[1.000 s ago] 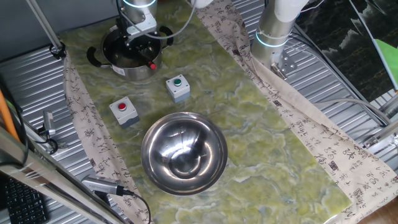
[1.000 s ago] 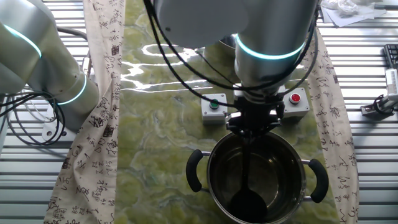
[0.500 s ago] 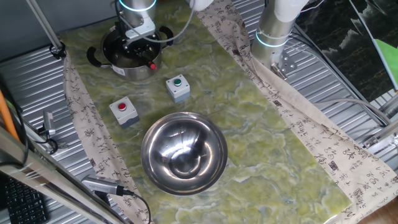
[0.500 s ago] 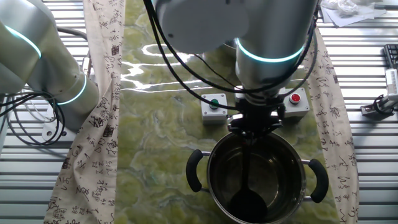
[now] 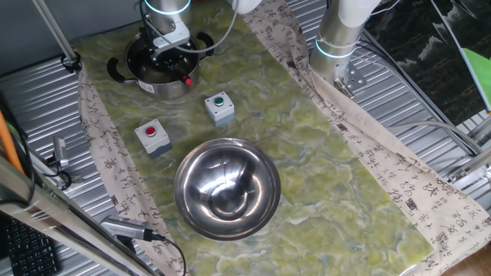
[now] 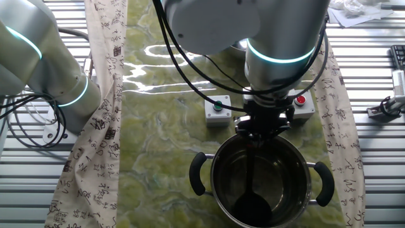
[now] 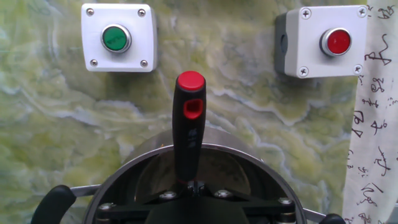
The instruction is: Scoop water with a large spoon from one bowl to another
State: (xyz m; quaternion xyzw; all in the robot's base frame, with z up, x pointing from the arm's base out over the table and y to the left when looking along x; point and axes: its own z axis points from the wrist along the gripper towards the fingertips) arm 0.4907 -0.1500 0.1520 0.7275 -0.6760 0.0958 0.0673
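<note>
1. Pot (image 6: 261, 180): small deep steel vessel with two black loop handles, standing on the green marbled bench (image 5: 322, 153) at its far left corner in one fixed view. Interior dark; whether it holds water cannot be told.
2. Large spoon (image 7: 189, 130): black handle with a bright red end cap and a red-rimmed hanging hole. It stands in the pot, its dark bowl (image 6: 252, 208) low against the pot floor in the other fixed view, its handle rising to the tool.
3. Tool (image 6: 261, 130): poised directly over the pot mouth, pinching the spoon handle; the handle runs up the middle of the hand view from between the fingers.
4. Mixing bowl (image 5: 227, 188): very wide, mirror-shiny, no handles, on the bench well apart from the pot, toward the near side in one fixed view.
5. Green-button box (image 7: 119, 38): pale grey, on the bench between pot and mixing bowl.
6. Red-button box (image 7: 326, 41): pale grey, beside the green one, near the printed cloth (image 7: 378, 124) edging the bench.
</note>
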